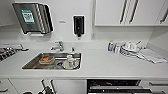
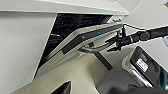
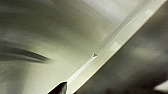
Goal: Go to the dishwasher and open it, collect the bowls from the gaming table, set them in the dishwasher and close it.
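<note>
**Dishwasher door partly lowered, right gripper at its handle**

Head view: A white counter (image 1: 105, 65) carries a steel sink (image 1: 53, 60) holding a bowl (image 1: 46, 60) and a cup (image 1: 70, 61), with a tap (image 1: 58, 46) behind it. On the wall hang a towel dispenser (image 1: 32, 17) and a soap dispenser (image 1: 78, 25). Stacked plates (image 1: 130, 48) and a cloth (image 1: 151, 55) lie at the counter's right. The dishwasher (image 1: 113, 86) sits under the counter, right of the sink, its dark interior exposed.

Left wrist view: The dishwasher door (image 2: 85, 40) is tilted open, racks visible behind it. The right gripper (image 2: 115, 43), on a dark arm, meets the curved handle (image 2: 96, 48); whether its fingers clasp the handle cannot be told. The left gripper's fingers cannot be made out.

Right wrist view: A blurred pale panel (image 3: 62, 37) with a diagonal edge.
</note>
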`<state>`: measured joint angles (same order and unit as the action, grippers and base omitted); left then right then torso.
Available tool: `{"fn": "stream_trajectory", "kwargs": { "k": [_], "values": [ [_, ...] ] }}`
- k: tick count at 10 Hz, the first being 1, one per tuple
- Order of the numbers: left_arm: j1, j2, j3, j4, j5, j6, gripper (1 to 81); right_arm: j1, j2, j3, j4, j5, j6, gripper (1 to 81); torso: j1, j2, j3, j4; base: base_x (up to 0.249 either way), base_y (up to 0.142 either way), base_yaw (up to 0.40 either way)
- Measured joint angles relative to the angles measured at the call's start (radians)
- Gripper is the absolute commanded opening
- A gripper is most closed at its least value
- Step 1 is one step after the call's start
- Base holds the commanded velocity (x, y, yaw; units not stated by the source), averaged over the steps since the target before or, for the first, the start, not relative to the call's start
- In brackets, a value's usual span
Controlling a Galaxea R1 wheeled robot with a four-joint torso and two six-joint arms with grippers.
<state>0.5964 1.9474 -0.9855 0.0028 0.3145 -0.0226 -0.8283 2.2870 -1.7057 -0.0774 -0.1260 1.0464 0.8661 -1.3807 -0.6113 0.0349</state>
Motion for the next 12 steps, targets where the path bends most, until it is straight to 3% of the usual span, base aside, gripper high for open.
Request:
{"fn": "stream_trajectory", "kwargs": {
  "k": [5, 7, 8, 12],
  "values": [
    [0.001, 0.001, 0.0, 0.0, -0.001, 0.0, 81.1, -0.062, 0.056, -0.049, -0.003, -0.062, 0.002, 81.1, 0.0, 0.0, 0.0, 0.0, -0.087, 0.0, 0.0],
    [0.001, 0.003, 0.0, -0.001, -0.001, 0.0, 81.1, -0.095, 0.079, -0.071, 0.001, -0.057, 0.033, 81.1, 0.0, 0.0, 0.0, 0.0, -0.087, 0.0, 0.0],
    [0.001, 0.003, 0.0, -0.001, 0.0, 0.0, 81.1, -0.09, 0.082, -0.071, -0.003, -0.054, 0.0, 81.1, 0.0, 0.0, 0.0, 0.0, -0.087, 0.0, 0.0],
    [0.001, 0.009, 0.001, -0.006, -0.001, 0.0, 81.1, -0.106, 0.114, -0.08, -0.006, -0.037, -0.011, 81.1, 0.0, 0.0, 0.0, 0.0, -0.087, 0.0, 0.0]
  ]
}}
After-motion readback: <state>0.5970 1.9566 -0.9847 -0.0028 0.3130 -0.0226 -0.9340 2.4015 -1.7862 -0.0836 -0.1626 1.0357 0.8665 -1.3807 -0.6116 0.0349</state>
